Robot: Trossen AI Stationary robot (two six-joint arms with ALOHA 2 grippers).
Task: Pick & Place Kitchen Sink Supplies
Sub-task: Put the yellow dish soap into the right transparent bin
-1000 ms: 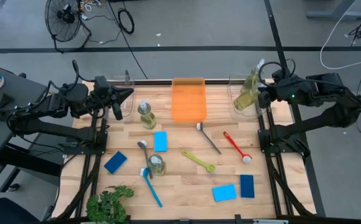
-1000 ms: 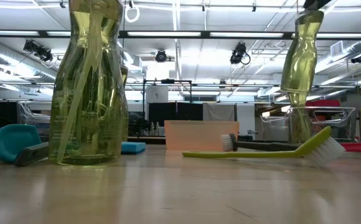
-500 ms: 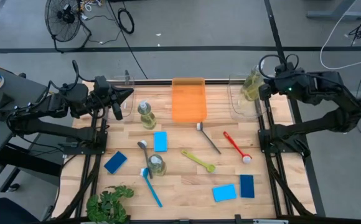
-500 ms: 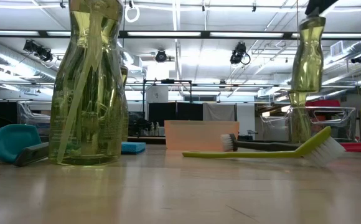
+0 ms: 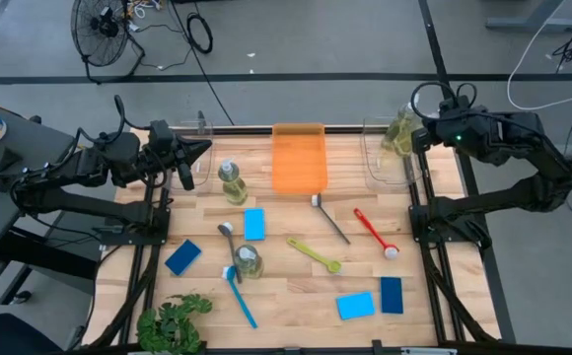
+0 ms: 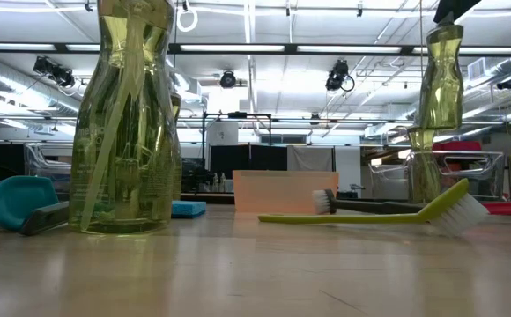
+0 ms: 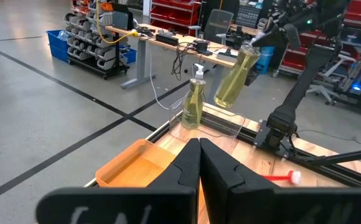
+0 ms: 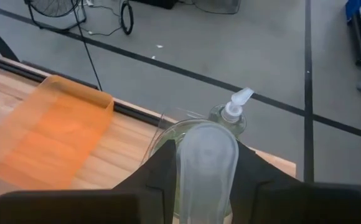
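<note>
Two pump bottles matter at my right arm: the right gripper (image 5: 416, 138) is clamped on the neck of one pump bottle (image 7: 236, 76), holding it tilted in the air over the clear bin (image 5: 388, 164) at the table's far right corner, and a second pump bottle (image 7: 193, 104) stands upright inside that bin. From the right wrist view I look down past my fingers (image 8: 160, 173) at the held bottle's cap and, just beyond it, the standing bottle's white pump.

My left gripper (image 5: 203, 149) waits at the far left edge of the table, fingers pressed together and holding nothing.

On the tabletop I see two more pump bottles (image 5: 232, 181) (image 5: 248, 260), an orange tray (image 5: 299, 156), a light-blue sponge (image 5: 254, 223), a dark-blue sponge (image 5: 182, 256), another light and dark pair (image 5: 356, 305) (image 5: 392, 294), and brushes in black (image 5: 331, 220), red (image 5: 374, 233), yellow-green (image 5: 314, 253) and blue (image 5: 239, 296). A leafy plant (image 5: 173, 323) sits at the near left corner.
</note>
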